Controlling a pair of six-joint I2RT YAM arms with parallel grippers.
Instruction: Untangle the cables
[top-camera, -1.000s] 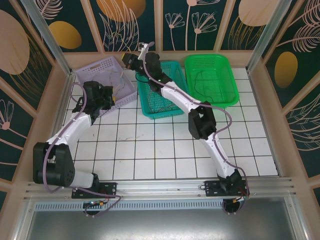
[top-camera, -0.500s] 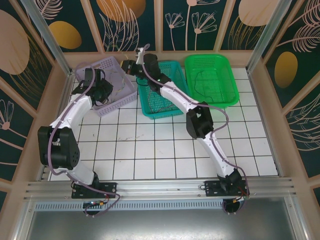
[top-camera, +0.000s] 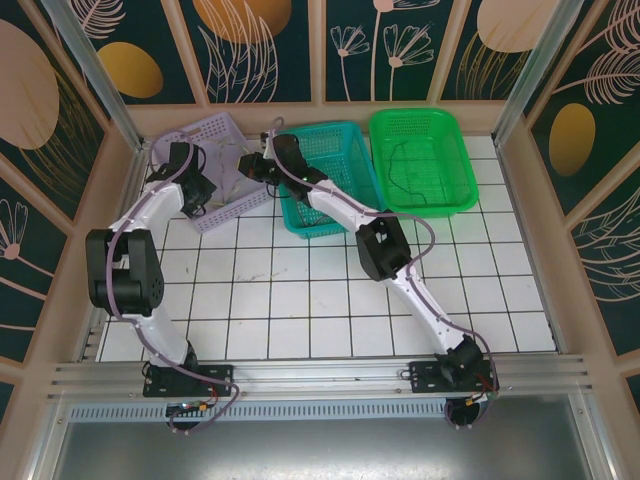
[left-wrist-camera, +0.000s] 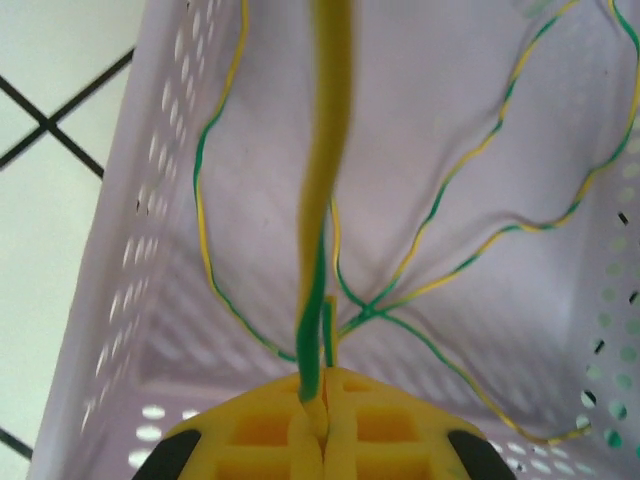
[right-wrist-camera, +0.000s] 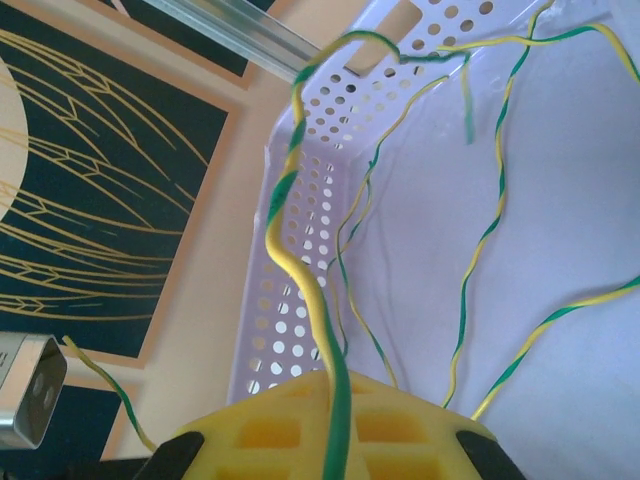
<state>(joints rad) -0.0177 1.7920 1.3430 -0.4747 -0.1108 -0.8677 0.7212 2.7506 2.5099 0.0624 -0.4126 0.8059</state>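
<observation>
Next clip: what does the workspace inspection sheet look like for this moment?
Surface: white tiled table.
Job's things: green-yellow cables crossing in the lilac basket; dark cable in the green basket.
Clutter: teal basket, contents unclear.
Grippers: left pincer shut on a green-yellow cable; right pincer shut on another; both over the lilac basket.
Cables: lilac harness along both arms.
Surroundings: patterned panels, metal frame.
</observation>
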